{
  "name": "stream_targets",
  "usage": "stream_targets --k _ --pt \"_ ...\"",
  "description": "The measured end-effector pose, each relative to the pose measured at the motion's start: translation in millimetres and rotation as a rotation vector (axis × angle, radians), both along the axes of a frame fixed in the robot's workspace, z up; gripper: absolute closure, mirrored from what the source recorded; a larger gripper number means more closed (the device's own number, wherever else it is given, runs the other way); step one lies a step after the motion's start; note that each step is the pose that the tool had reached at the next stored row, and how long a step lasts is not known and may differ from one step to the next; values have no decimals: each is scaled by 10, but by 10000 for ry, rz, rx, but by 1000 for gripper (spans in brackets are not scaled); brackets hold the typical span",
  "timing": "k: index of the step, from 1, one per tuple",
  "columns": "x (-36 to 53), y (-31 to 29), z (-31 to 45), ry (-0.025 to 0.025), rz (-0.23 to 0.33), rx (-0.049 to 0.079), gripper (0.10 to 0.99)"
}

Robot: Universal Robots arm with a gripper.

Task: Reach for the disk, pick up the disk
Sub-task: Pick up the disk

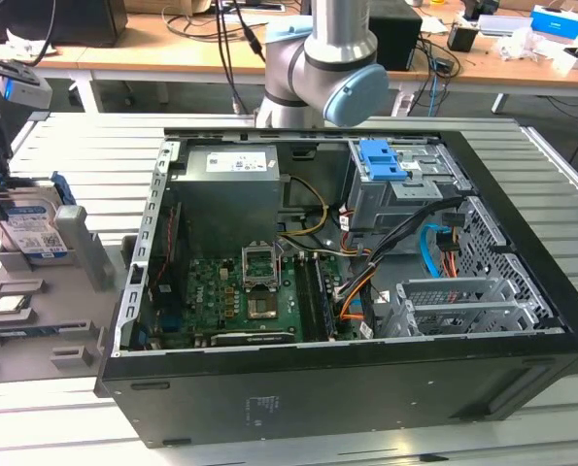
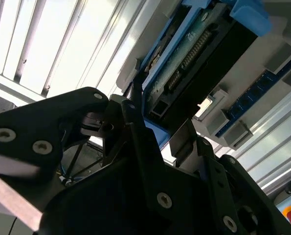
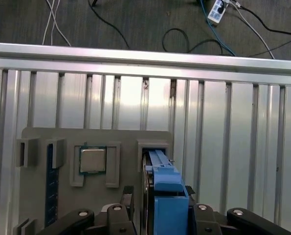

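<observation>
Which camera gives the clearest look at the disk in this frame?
The exterior view: the disk stands upright in the grey stand, its labelled face showing. The first wrist view shows it edge-on, mostly its blue rail. The second wrist view shows its circuit-board side close up.

We noted slatted aluminium table [image 1: 551,184] bearing two things directly: open black computer case [image 1: 347,398] at middle, grey slotted stand [image 1: 36,325] just beside it, toward exterior view's left.
</observation>
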State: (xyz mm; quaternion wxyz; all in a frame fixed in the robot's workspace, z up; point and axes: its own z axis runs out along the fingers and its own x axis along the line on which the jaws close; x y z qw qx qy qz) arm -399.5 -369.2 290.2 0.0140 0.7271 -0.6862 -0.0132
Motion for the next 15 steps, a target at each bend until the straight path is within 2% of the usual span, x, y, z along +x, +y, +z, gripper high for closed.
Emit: stream_targets --k 7,8,10,15 --pt "0 0 -1 0 0 -1 604" --pt "0 0 -2 0 -1 0 616" --pt "0 0 -2 1 0 -1 718" --pt "0 0 -3 0 0 0 718"
